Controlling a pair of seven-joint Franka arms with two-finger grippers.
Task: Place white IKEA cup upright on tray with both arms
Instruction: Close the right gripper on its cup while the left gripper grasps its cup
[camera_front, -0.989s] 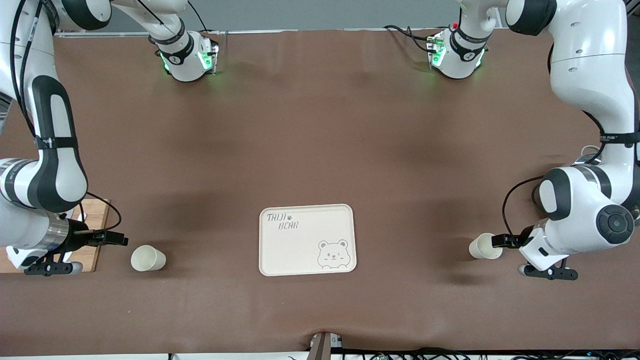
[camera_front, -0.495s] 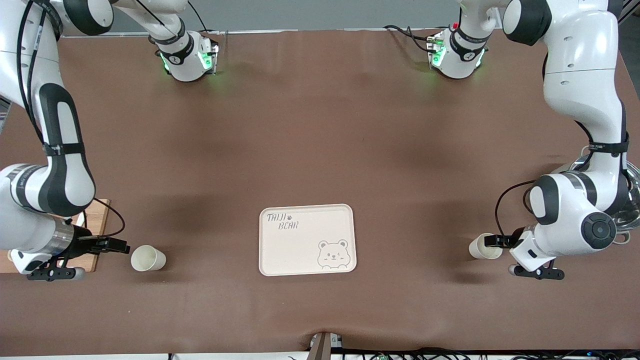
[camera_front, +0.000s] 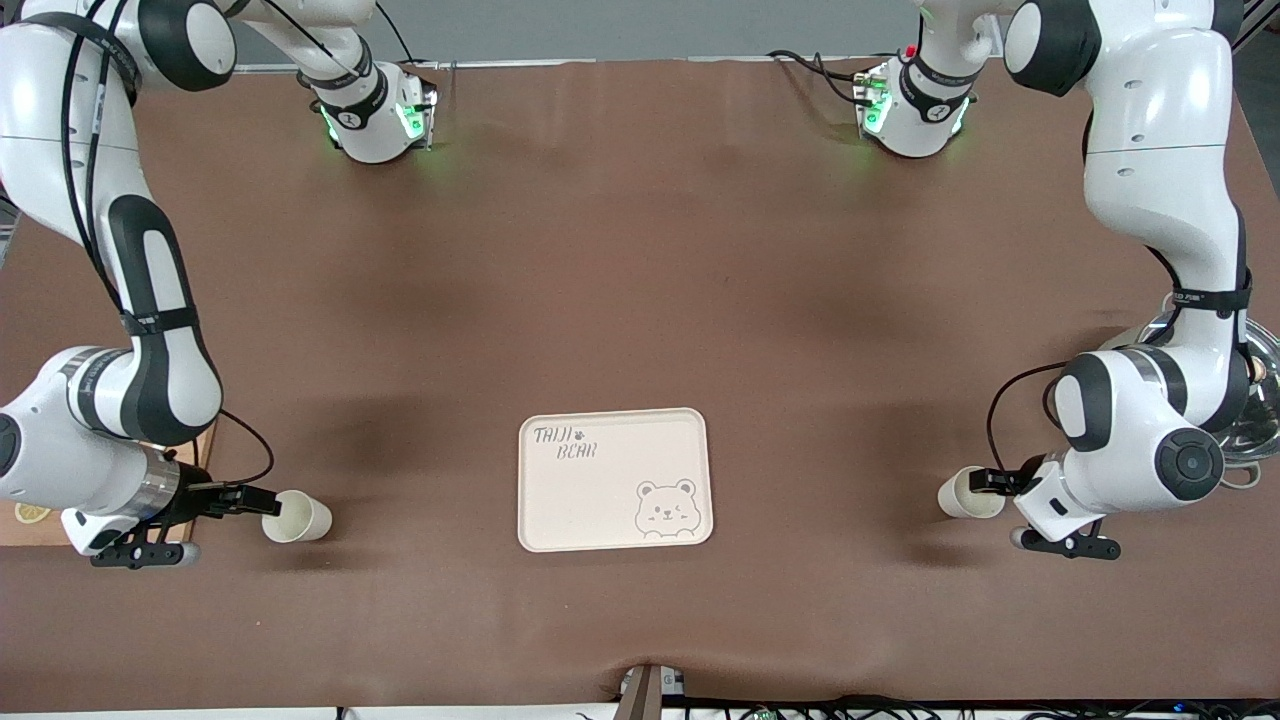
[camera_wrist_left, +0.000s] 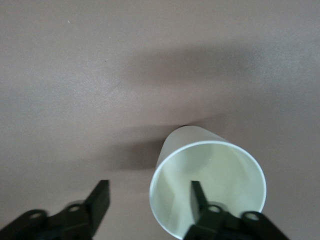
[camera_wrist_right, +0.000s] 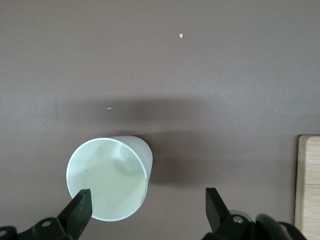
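The tray (camera_front: 614, 479) sits flat on the brown table (camera_front: 640, 280), and nothing is on it yet. There are two white cups. Both lie on their sides, and each one is well apart from the tray.

One cup (camera_front: 296, 516) lies toward the right arm's end of the table from the tray. Its open mouth faces away from the tray. The right gripper (camera_front: 262, 499) is low at that mouth, with its fingers spread wide. In the right wrist view, one finger (camera_wrist_right: 80, 210) sits in front of the cup's rim, and the other finger (camera_wrist_right: 216, 205) is out to the side, over bare table. It is not pinching anything.

The other cup (camera_front: 968, 493) lies toward the left arm's end of the table from the tray. The left gripper (camera_front: 985, 482) is at its mouth, and its fingers are spread too. In the left wrist view, one finger (camera_wrist_left: 199, 197) looks to be just inside the cup, and the other is outside the wall.

What could go wrong? A round cup on its side can roll, so a bump from a finger could push it away. A pinch on just the thin wall could slip, and then the cup may drop or land tipped over on the tray.
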